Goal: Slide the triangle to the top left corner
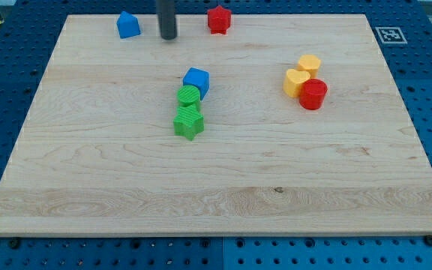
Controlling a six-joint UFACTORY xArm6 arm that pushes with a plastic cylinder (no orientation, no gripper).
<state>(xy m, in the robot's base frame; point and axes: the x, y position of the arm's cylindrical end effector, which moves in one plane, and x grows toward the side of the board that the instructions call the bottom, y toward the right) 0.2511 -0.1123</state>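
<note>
A blue block shaped like a triangle or small house sits near the board's top left. My tip rests on the board just to its right, a small gap apart. A red star-like block sits to the right of the tip at the top edge.
A blue cube, a green round block and a green star form a touching column at mid-board. Two yellow blocks and a red cylinder cluster at the right. A wooden board lies on a blue pegboard.
</note>
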